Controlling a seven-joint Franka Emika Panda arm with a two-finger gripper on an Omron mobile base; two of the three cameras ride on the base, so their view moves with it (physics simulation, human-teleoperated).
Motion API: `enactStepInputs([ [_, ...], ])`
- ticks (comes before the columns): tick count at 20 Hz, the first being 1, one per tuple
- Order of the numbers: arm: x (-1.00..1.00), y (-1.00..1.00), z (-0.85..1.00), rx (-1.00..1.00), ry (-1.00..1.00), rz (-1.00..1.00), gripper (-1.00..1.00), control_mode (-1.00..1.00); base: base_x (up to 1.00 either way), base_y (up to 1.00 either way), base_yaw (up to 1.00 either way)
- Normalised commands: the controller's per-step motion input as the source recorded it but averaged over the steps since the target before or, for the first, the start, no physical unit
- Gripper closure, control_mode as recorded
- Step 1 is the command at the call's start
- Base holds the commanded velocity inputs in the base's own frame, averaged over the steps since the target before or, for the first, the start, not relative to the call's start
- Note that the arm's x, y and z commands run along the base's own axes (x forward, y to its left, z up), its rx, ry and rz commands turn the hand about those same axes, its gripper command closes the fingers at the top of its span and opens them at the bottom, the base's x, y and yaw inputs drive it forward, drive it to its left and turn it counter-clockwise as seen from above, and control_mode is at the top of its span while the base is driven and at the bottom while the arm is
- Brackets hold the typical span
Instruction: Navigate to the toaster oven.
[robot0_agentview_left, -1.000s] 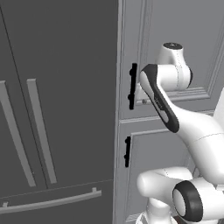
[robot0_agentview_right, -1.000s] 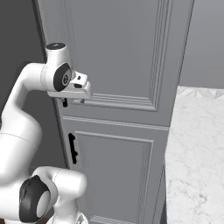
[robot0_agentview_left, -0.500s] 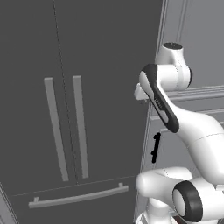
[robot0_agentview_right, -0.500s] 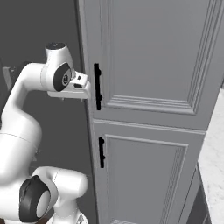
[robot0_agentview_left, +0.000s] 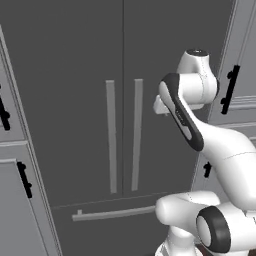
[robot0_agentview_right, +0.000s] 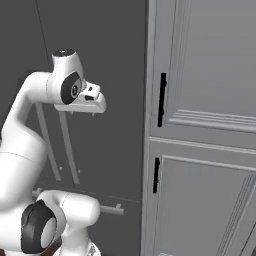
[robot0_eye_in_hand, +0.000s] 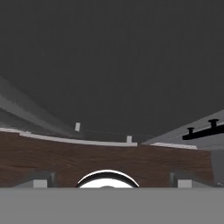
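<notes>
The step in hand is the drive itself: the base faces a dark double-door refrigerator (robot0_agentview_left: 120, 100) with tall grey cabinets (robot0_agentview_right: 200, 125) beside it, and the toaster oven is not among what the cameras take in, so its place cannot be told. The arm is folded high, the tool (robot0_agentview_right: 92, 102) tucked under the wrist; it is open wide. Next, the base likely needs to travel or turn until a tabletop carrying the oven comes ahead.
</notes>
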Motion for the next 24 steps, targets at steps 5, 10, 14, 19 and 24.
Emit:
enactStepInputs([
  [5, 0.00, 0.00, 0.00, 0.00, 0.00, 0.00, -1.00, 1.00, -0.41, 0.57, -0.02],
  [10, 0.00, 0.00, 0.00, 0.00, 0.00, 0.00, -1.00, 1.00, -0.26, 0.76, -0.32],
  [14, 0.00, 0.00, 0.00, 0.00, 0.00, 0.00, -1.00, 1.00, -0.01, 0.34, -0.80],
  [19, 0.00, 0.00, 0.00, 0.00, 0.00, 0.00, -1.00, 1.00, 0.00, 0.12, -0.91],
  [24, 0.00, 0.00, 0.00, 0.00, 0.00, 0.00, -1.00, 1.00, 0.00, 0.10, -0.92],
])
